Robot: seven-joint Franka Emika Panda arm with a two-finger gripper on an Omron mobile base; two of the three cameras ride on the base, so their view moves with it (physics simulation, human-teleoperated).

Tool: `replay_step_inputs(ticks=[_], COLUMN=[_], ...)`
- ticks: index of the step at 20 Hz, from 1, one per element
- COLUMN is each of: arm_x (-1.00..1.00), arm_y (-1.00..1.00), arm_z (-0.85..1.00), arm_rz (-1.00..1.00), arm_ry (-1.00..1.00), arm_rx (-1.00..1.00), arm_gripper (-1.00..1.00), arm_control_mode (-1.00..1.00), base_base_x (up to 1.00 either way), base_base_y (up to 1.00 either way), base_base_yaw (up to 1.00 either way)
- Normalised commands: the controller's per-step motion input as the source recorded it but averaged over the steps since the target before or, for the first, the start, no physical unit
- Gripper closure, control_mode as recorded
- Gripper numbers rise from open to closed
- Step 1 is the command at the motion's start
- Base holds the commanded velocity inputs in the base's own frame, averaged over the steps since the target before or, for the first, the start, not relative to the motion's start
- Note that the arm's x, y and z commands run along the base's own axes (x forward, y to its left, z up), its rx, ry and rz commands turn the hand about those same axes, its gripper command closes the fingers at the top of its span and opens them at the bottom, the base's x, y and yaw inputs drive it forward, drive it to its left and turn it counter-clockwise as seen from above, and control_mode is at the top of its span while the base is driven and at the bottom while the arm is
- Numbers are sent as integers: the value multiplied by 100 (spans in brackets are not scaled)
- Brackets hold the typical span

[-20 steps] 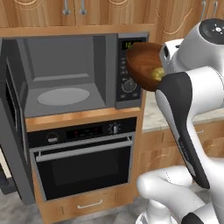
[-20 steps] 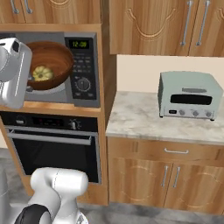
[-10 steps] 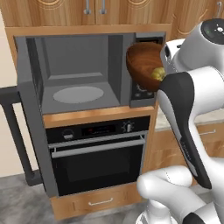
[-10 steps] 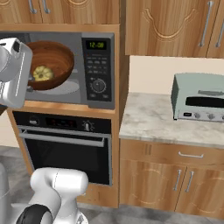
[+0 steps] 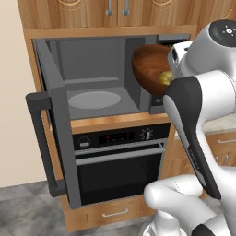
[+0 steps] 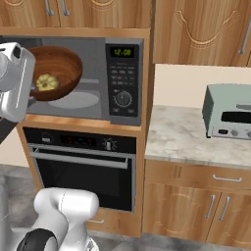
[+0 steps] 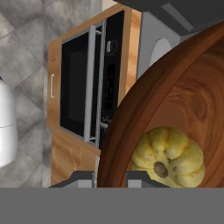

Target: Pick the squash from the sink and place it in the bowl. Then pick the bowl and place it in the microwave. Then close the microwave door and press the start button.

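gripper (image 7: 110, 177): we see it clamped on the bowl (image 7: 175, 109) rim.
risk: bowl tilts, squash (image 7: 168, 156) rolls out before the microwave (image 5: 99, 85) ahead.

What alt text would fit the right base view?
A brown bowl holding a yellow squash is held tilted in front of the open microwave, above a black oven. A toaster oven sits on the counter at right.
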Motion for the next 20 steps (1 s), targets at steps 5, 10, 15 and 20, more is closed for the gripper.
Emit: replay_step_inputs(ticks=[5, 10, 15, 20], arm_x=[0, 0, 42, 85], arm_y=[0, -4, 3, 21], arm_z=[0, -38, -62, -57], arm_rz=[0, 17, 35, 16], arm_ry=[0, 2, 8, 0], arm_rx=[0, 0, -1, -4], arm_gripper=[100, 100, 100, 100], arm_control_mode=[100, -100, -100, -100], base_base_x=[0, 0, 0, 0], base_base_y=[-1, 0, 0, 0], base_base_yaw=[0, 0, 0, 0])
